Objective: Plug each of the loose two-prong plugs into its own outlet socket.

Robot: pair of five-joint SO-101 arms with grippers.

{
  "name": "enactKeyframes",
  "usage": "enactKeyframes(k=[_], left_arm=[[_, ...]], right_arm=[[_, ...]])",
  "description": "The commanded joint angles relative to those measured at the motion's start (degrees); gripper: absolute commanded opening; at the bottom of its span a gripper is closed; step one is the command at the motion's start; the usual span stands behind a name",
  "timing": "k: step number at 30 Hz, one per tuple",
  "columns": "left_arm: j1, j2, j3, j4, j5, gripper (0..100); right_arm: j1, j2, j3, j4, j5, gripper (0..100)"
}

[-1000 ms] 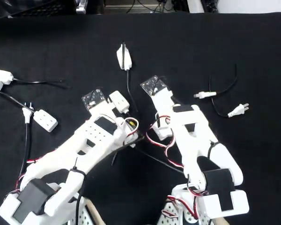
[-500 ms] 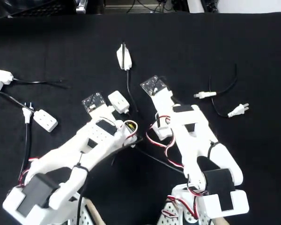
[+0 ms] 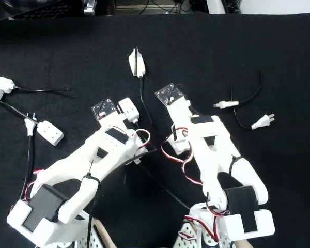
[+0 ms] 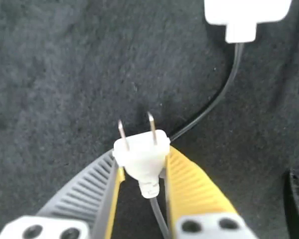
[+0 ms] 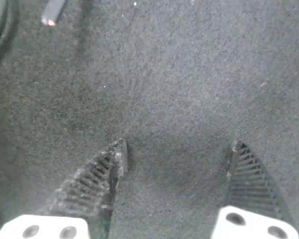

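Moved: left gripper [image 4: 142, 158] down and slightly left, closing on plug.
Grip: I clamp plug, prongs leading roughly socketward.

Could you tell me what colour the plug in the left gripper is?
The plug is white; clearest in the left wrist view.

No text, label or number can be read anywhere.

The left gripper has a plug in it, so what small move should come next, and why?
Probably carry it forward toward the white outlet block with the black cord. The left gripper is shut on the white two-prong plug, prongs pointing ahead and well short of the block; where its slots face I cannot tell.
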State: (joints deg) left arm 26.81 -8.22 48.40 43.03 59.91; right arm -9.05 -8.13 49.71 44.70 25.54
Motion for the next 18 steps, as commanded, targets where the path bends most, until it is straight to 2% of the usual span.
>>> enactKeyframes(k=[1,9,18], left_arm=[[0.5,0.0,-2.0,-0.9,-2.8,3],[0.2,-8.6,-2.3,-0.8,-2.5,3],[-1.2,-32.0,4.4,-1.1,-2.5,3]], right_arm=[[0.7,0.0,-1.9,-0.7,0.2,31.9],[0.7,-1.3,-2.0,-0.7,0.2,31.9],[6.9,-18.9,3.8,-2.6,-6.3,31.9]])
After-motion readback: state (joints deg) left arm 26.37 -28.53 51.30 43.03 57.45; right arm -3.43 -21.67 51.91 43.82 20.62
